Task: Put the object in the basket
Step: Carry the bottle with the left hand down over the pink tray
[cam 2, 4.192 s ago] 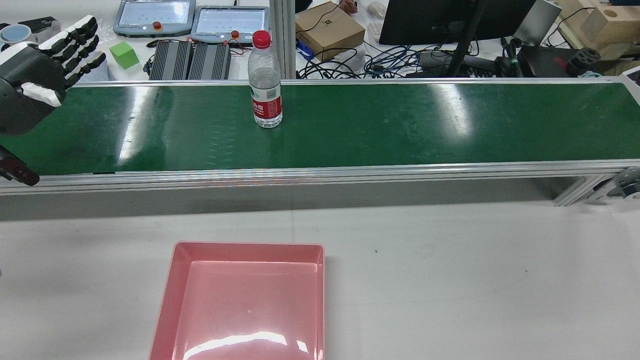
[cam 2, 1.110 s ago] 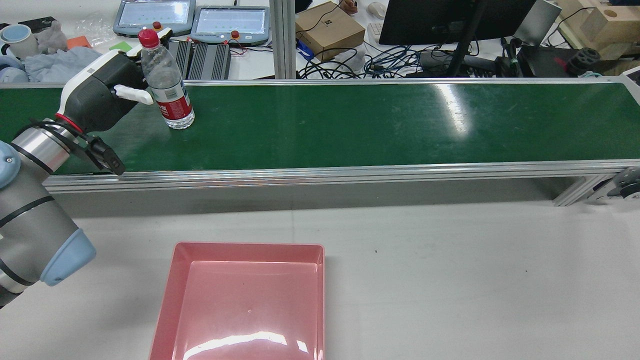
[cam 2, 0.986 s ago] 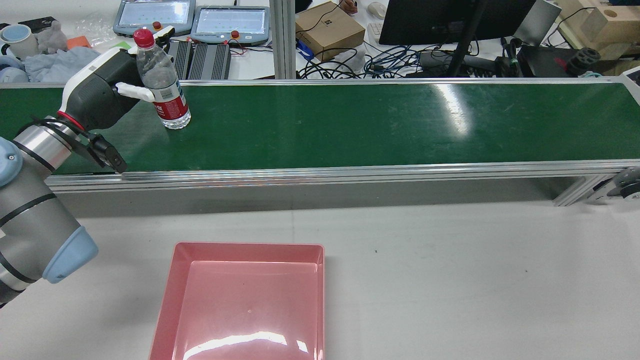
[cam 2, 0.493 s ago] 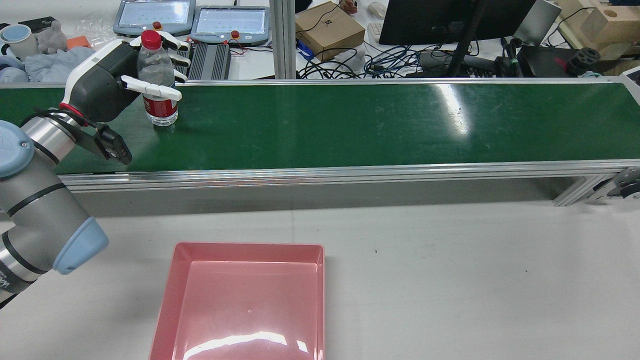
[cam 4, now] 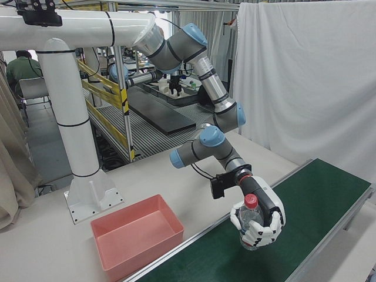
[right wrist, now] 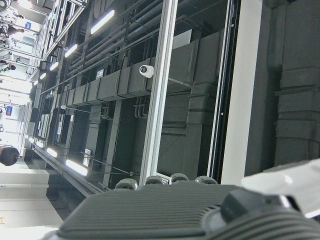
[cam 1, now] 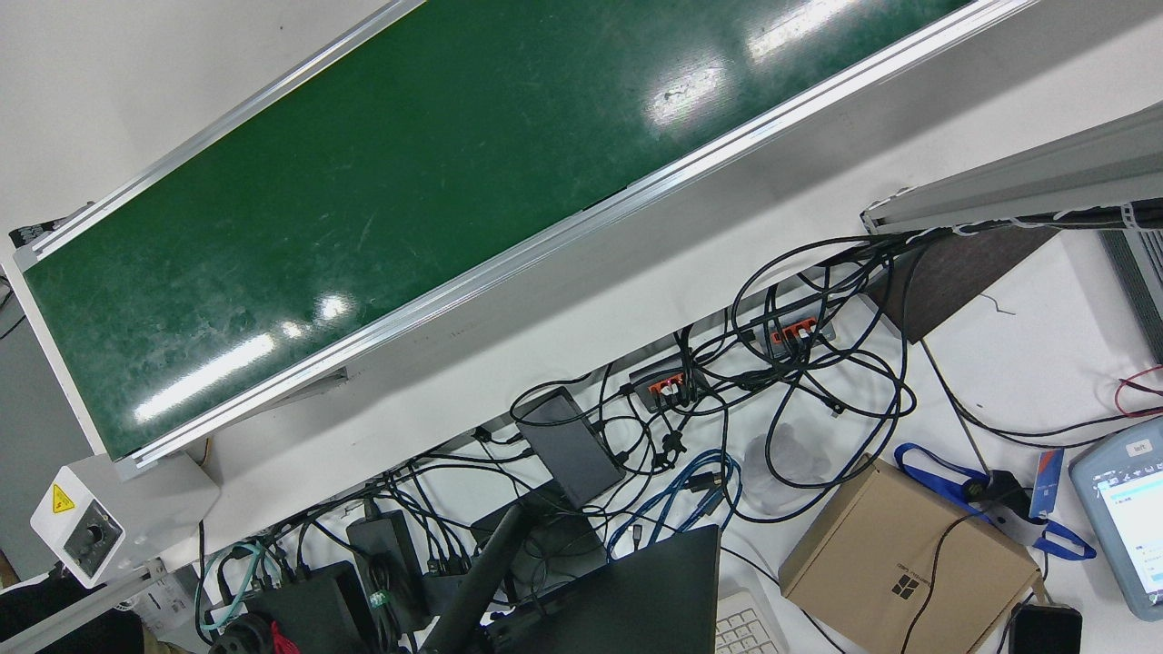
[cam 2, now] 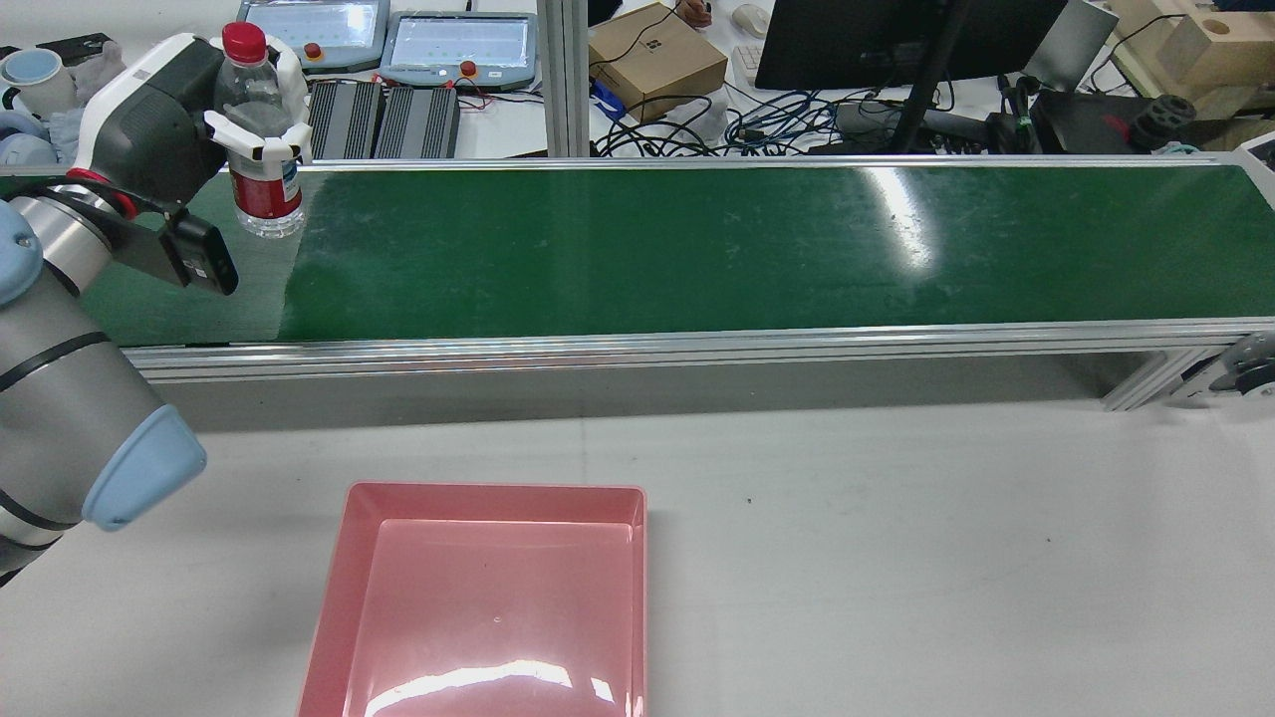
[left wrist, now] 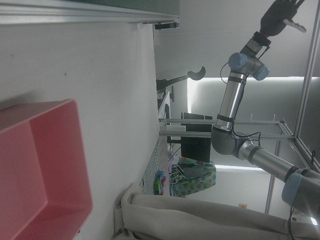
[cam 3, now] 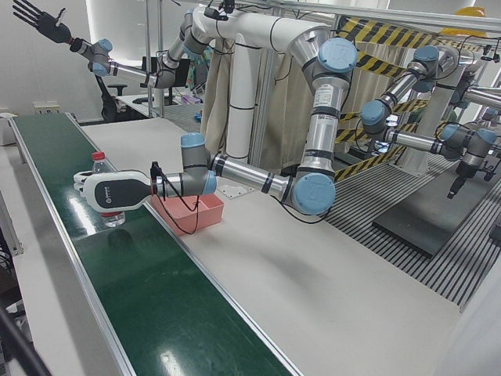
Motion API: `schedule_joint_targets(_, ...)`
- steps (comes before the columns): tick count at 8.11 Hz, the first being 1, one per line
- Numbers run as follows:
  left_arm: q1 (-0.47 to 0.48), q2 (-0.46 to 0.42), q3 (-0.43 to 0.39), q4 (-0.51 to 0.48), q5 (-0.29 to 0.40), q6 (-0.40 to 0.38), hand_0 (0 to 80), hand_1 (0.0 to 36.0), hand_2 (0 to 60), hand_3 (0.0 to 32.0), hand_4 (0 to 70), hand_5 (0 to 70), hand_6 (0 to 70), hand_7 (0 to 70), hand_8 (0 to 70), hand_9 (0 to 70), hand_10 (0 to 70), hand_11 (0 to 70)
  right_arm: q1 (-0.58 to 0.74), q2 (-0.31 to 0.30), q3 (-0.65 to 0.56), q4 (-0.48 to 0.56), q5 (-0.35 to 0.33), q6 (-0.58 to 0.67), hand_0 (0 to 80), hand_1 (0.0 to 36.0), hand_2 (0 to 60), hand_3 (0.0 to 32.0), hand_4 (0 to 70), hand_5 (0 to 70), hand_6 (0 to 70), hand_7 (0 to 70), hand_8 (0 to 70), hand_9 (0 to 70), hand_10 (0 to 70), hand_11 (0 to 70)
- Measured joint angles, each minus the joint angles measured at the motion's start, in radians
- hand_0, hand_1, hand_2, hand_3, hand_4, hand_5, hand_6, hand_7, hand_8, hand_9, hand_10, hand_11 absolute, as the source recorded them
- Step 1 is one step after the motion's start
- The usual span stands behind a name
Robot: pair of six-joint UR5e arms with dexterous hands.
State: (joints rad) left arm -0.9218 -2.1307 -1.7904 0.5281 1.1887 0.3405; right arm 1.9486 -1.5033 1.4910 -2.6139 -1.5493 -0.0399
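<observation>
A clear water bottle [cam 2: 263, 189] with a red cap and red label is held upright in my left hand [cam 2: 149, 115], on the left end of the green conveyor belt [cam 2: 697, 249]. The fingers [cam 2: 261, 147] wrap around its middle. The same hold shows in the right-front view, with the hand [cam 4: 262, 226] and bottle [cam 4: 250, 212], and in the left-front view, with the hand [cam 3: 109, 190] and bottle [cam 3: 111, 215]. The pink basket [cam 2: 493, 490] sits empty on the white table nearer the robot. My right hand [cam 3: 37, 16] is raised high, fingers spread.
Behind the belt's far rail are teach pendants [cam 2: 458, 45], black boxes [cam 2: 379, 119], a cardboard box [cam 2: 652, 60], a monitor and cables. The belt's aluminium near rail [cam 2: 647, 347] lies between belt and table. The basket also shows in the left hand view [left wrist: 45, 165].
The bottle rode the belt leftward. My left hand came in and has now closed around it, but has not yet lifted it off the belt.
</observation>
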Motion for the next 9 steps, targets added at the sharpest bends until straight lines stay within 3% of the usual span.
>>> schedule_joint_targets(2,-0.003,0.01,-0.106,0.048,0.002,0.002,80.0,29.9,60.0,0.0,70.0,70.0,70.0,70.0,70.0,70.0,70.0,70.0,0.0,0.0,0.0,0.0,0.0,0.0,0.0,0.0,0.0,0.0,0.0,0.0,0.0,0.0,0.0,0.0,0.0,0.0)
schedule_joint_targets(3,0.011,0.014,-0.165,0.074,0.012,0.004,79.7,27.5,58.6,0.0,66.4,70.0,70.0,70.0,70.0,70.0,70.0,70.0,0.0,0.0,0.0,0.0,0.0,0.0,0.0,0.0,0.0,0.0,0.0,0.0,0.0,0.0,0.0,0.0,0.0,0.0)
schedule_joint_targets(4,0.042,0.02,-0.222,0.094,0.039,0.007,78.8,26.3,53.3,0.0,62.7,70.0,70.0,69.7,70.0,70.0,70.0,70.0,0.0,0.0,0.0,0.0,0.0,0.0,0.0,0.0,0.0,0.0,0.0,0.0,0.0,0.0,0.0,0.0,0.0,0.0)
schedule_joint_targets(5,0.09,0.033,-0.274,0.104,0.058,0.008,79.5,26.5,51.0,0.0,59.9,70.0,70.0,67.9,70.0,70.0,70.0,70.0,0.0,0.0,0.0,0.0,0.0,0.0,0.0,0.0,0.0,0.0,0.0,0.0,0.0,0.0,0.0,0.0,0.0,0.0)
schedule_joint_targets(8,0.257,0.091,-0.419,0.11,0.07,0.017,80.0,28.3,50.2,0.0,60.3,70.0,70.0,65.7,70.0,70.0,70.0,70.0,0.0,0.0,0.0,0.0,0.0,0.0,0.0,0.0,0.0,0.0,0.0,0.0,0.0,0.0,0.0,0.0,0.0,0.0)
schedule_joint_targets(9,0.308,0.099,-0.457,0.118,0.069,0.031,80.0,27.5,48.7,0.0,55.7,70.0,70.0,64.3,70.0,70.0,70.0,70.0,0.0,0.0,0.0,0.0,0.0,0.0,0.0,0.0,0.0,0.0,0.0,0.0,0.0,0.0,0.0,0.0,0.0,0.0)
